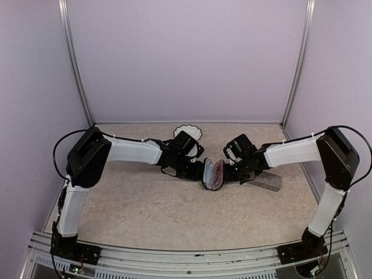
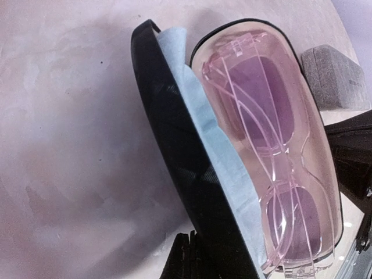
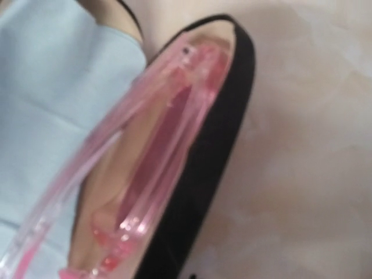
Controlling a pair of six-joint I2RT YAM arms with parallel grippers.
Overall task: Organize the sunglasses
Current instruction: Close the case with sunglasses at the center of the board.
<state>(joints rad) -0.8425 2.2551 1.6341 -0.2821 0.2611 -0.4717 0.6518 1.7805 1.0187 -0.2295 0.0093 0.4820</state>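
The pink sunglasses (image 2: 273, 145) lie folded in the lower half of the open black glasses case (image 2: 174, 151), on its pale beige lining. The translucent frame fills that half nearly from end to end, with the arms crossed over the tinted lenses. A light blue cloth (image 2: 200, 122) sits between the frame and the raised lid, lying against the lid's inside. In my right wrist view the frame's edge runs close under the camera, with the case's black rim just beside it and the cloth on the other side.

From above, the case sits at the middle of the table (image 1: 145, 203), right between my two arms. My left gripper (image 1: 195, 168) is at the lid side with its fingers closed. Their dark tips show at the bottom of my left wrist view, against the black lid, and I cannot tell whether they pinch its edge. My right gripper (image 1: 234, 172) is at the opposite side, just beside the half that holds the glasses, and it is closed too. I cannot see anything caught in it.

The grey speckled case (image 1: 268, 181) lies on the table past my right gripper. A white scalloped thing (image 1: 188, 130) lies at the far edge, behind my left wrist.
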